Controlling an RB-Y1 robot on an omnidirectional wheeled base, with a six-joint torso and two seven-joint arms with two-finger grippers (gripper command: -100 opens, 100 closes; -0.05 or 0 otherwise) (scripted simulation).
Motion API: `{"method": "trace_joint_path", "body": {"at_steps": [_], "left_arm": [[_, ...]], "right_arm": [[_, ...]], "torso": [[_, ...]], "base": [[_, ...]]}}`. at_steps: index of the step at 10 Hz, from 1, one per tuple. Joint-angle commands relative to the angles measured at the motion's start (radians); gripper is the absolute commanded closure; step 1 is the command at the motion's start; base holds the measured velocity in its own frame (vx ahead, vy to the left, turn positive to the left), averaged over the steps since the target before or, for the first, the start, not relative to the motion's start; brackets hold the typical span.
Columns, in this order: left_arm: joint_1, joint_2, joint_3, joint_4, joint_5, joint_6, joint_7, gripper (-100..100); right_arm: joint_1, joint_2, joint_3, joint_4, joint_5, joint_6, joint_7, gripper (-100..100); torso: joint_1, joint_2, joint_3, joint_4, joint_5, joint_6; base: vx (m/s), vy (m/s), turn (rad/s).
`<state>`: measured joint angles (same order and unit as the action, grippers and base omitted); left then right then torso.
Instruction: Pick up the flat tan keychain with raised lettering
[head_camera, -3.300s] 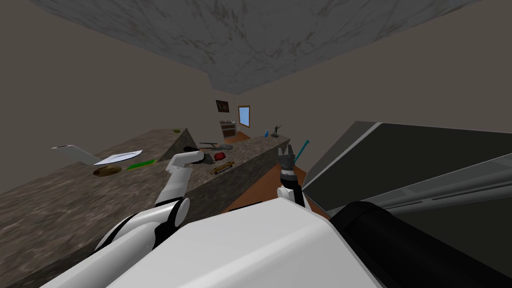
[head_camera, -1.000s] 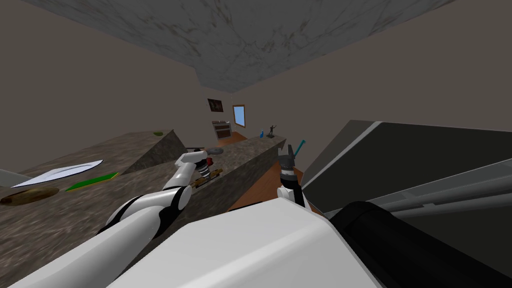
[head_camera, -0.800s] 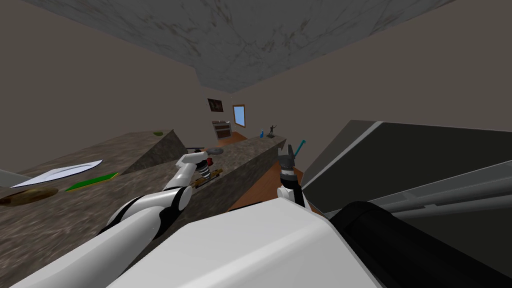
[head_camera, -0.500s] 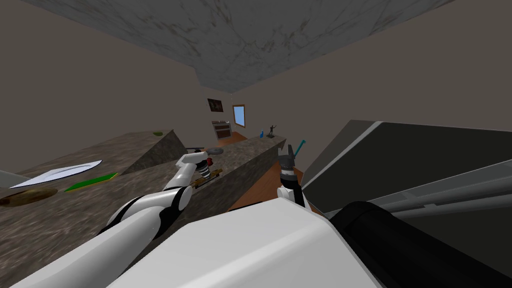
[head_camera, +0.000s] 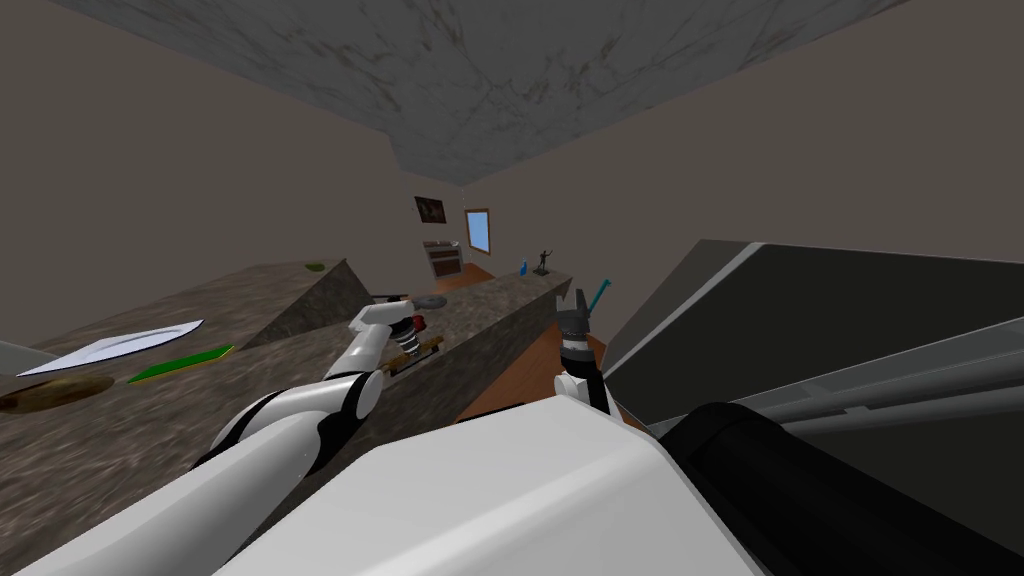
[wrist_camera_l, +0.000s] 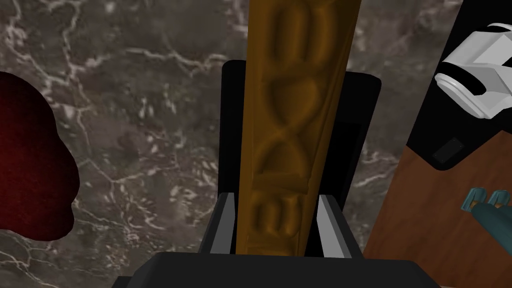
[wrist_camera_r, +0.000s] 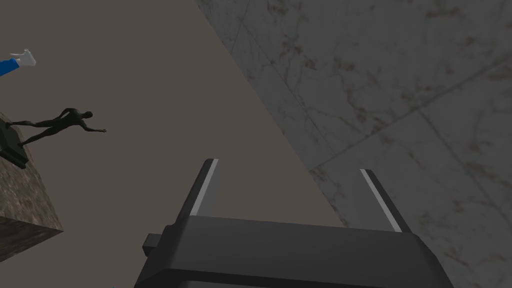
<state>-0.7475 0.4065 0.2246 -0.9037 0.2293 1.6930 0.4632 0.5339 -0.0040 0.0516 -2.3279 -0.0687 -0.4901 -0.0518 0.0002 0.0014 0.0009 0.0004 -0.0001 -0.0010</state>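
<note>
Tan and flat, the long keychain (wrist_camera_l: 290, 125) with raised lettering is clamped between the left gripper (wrist_camera_l: 275, 197)'s fingers (wrist_camera_l: 223, 220), which press its long sides, over the dark veined stone counter (wrist_camera_l: 150, 150) near its right edge; brown wooden floor (wrist_camera_l: 425, 225) opens beyond. A dark red lump (wrist_camera_l: 30, 160) lies near it, apart. The keychain's letters cannot be read. The right gripper (wrist_camera_r: 289, 166) stands spread wide over the floor.

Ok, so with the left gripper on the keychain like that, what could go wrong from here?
The left gripper holds the tan keychain near its middle, with both ends sticking out past the grip, and it may tilt or slip on lifting. The counter edge is close beside it; a drop could land on the wood floor.
</note>
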Motion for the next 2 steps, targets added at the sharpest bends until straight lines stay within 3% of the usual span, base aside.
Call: {"method": "trace_joint_path", "body": {"at_steps": [1, 2], "left_arm": [[0.000, 0.000, 0.000, 0.000, 0.000, 0.000, 0.000, 100], [-0.001, 0.001, 0.000, -0.002, 0.000, 0.005, 0.001, 0]], "right_arm": [[0.000, 0.000, 0.000, 0.000, 0.000, 0.000, 0.000, 0], [0.000, 0.000, 0.000, 0.000, 0.000, 0.000, 0.000, 0]], "torso": [[0.000, 0.000, 0.000, 0.000, 0.000, 0.000], [0.000, -0.001, 0.000, 0.000, 0.000, 0.000]], "base": [[-0.006, 0.003, -0.002], [0.000, 0.000, 0.000]]}}
